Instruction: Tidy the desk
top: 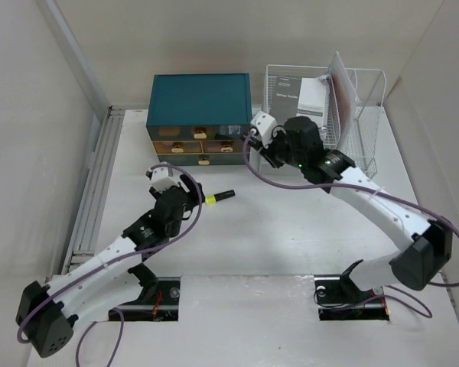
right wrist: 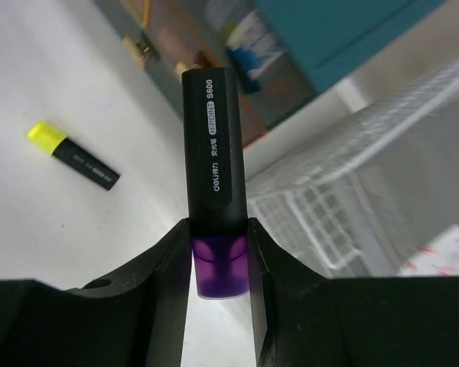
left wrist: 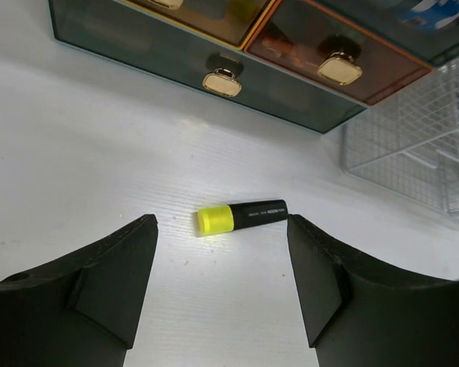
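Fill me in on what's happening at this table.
Two robot arms are tidying the desk. The right gripper is shut on a purple highlighter, held up near the teal drawer box and the wire rack. The left gripper is open and lined up on a yellow-capped highlighter that lies on the desk in front of the drawers. It is not gripping it.

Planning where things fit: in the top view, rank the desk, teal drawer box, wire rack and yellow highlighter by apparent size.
1. desk, by far the largest.
2-3. wire rack and teal drawer box look alike; not ranked.
4. yellow highlighter, smallest.
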Controlling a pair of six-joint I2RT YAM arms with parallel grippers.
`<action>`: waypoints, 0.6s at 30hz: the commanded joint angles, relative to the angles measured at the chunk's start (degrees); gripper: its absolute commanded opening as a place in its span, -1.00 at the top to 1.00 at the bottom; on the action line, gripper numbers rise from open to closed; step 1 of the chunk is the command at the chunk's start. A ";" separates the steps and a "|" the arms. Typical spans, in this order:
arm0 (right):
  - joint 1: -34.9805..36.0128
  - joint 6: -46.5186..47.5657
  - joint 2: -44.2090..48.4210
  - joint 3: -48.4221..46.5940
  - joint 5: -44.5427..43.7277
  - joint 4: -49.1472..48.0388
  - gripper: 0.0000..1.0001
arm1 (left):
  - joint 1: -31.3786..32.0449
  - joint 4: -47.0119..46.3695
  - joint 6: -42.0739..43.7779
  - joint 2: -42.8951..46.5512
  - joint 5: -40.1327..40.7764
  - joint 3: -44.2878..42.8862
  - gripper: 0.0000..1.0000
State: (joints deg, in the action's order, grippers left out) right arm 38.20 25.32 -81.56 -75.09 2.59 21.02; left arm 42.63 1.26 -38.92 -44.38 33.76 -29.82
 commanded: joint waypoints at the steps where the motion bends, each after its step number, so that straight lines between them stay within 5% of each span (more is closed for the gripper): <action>1: -0.49 -0.89 5.44 -0.76 -0.39 -3.53 1.00 | -0.70 -12.67 2.34 -5.08 1.75 1.17 -0.31; 7: -2.07 -2.29 9.31 -0.14 3.38 -4.76 1.00 | -2.81 -21.29 7.53 -17.91 0.52 -1.11 -0.23; 18: -3.83 -4.49 13.88 0.38 6.99 -5.99 1.00 | -16.95 -28.05 10.19 -30.76 -14.66 -7.62 -0.07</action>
State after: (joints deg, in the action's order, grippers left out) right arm 34.98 22.57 -69.01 -74.89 7.51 18.70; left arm 28.45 -21.30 -28.38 -74.89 25.30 -35.42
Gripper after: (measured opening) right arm 0.368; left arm 0.542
